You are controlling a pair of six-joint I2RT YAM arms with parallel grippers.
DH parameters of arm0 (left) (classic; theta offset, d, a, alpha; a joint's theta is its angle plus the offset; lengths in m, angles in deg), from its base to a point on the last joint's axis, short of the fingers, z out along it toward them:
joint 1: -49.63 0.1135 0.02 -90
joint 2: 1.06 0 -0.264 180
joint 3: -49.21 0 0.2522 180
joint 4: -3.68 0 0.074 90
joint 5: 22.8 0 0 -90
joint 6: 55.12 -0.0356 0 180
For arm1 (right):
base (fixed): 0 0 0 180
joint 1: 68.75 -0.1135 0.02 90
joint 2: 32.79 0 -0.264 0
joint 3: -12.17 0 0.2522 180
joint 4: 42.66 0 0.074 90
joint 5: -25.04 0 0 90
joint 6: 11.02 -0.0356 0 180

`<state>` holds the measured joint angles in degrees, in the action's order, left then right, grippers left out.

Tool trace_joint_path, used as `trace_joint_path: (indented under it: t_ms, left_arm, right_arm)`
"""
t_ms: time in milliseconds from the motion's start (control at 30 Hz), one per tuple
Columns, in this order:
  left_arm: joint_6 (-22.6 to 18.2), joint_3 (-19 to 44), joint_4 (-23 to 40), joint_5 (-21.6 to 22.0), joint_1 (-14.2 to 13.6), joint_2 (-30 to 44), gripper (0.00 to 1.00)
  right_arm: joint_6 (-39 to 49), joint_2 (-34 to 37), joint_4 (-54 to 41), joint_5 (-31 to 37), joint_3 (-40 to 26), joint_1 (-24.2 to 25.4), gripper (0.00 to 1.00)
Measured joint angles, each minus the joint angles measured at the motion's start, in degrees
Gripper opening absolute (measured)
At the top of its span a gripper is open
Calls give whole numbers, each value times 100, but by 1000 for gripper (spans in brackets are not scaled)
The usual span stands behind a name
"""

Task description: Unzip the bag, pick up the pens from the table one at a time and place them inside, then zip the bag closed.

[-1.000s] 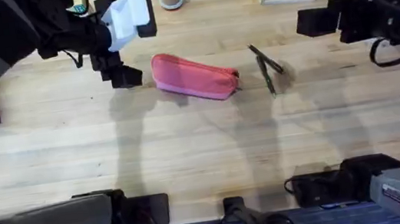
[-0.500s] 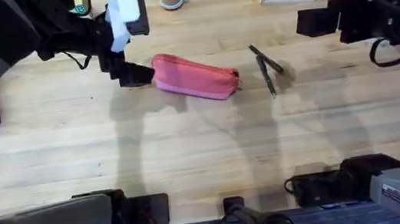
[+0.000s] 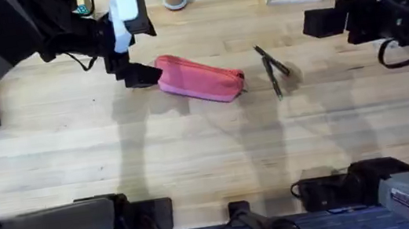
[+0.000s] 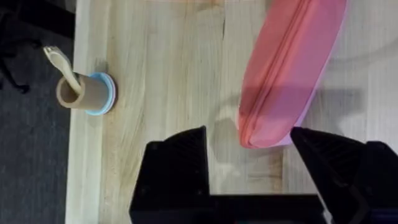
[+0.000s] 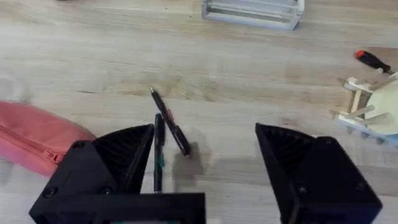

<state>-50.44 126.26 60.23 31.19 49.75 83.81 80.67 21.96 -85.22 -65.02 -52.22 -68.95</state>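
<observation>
- Pale plank grain runs across the worktop [image 3: 193, 147], which carries everything the task needs, along with a small cup with a blue base [image 4: 85, 94] holding a wooden stick and a clear box [image 5: 252, 11] along its far side.
- The bag [image 3: 200, 77] lies on its side near the middle of the far half, its zipper line looking closed from end to end; judging by that, unzipping is not yet done.
- The left claw [image 4: 249, 146] hangs released at the bag's left end, its two black fingers [image 4: 177, 158] straddling the rounded pink tip. That stance looks meant either to pin that end or to reach a zipper pull, though the pull itself cannot be made out.
- The pens [image 3: 271, 66] lie loosely crossed just right of the bag, close enough for short carries once it is opened.
- The right claw [image 5: 205, 158] hovers released above the pens, well apart from the bag, seemingly kept ready for whichever job comes first: holding the bag's other end or lifting a pen.
</observation>
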Motion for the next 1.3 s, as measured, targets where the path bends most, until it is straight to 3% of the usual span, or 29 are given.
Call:
trace_joint_path:
  t_ms: [133, 167, 500, 633, 767, 800, 1300]
  left_arm:
    - [0, 2, -111, -2, 0, 366, 832]
    - [1, 2, -216, -4, 0, 842, 823]
    - [1, 4, -366, -23, 0, 946, 543]
    - [3, 4, -353, -37, 0, 946, 361]
    - [-1, 4, -309, -44, 0, 946, 78]
    - [0, 4, -308, -44, -5, 946, 56]
    - [0, 4, -310, -39, -15, 946, 43]
  right_arm:
    - [0, 0, 0, 2, 0, 0, 998]
    - [1, 1, 0, 0, 0, 0, 998]
    - [0, 2, 0, -75, 0, 0, 998]
    - [0, 1, 0, -92, 0, 0, 998]
    - [0, 0, 0, -93, 0, 0, 998]
    - [0, 0, 0, -94, 0, 0, 998]
    - [-170, 1, -40, -397, 0, 0, 998]
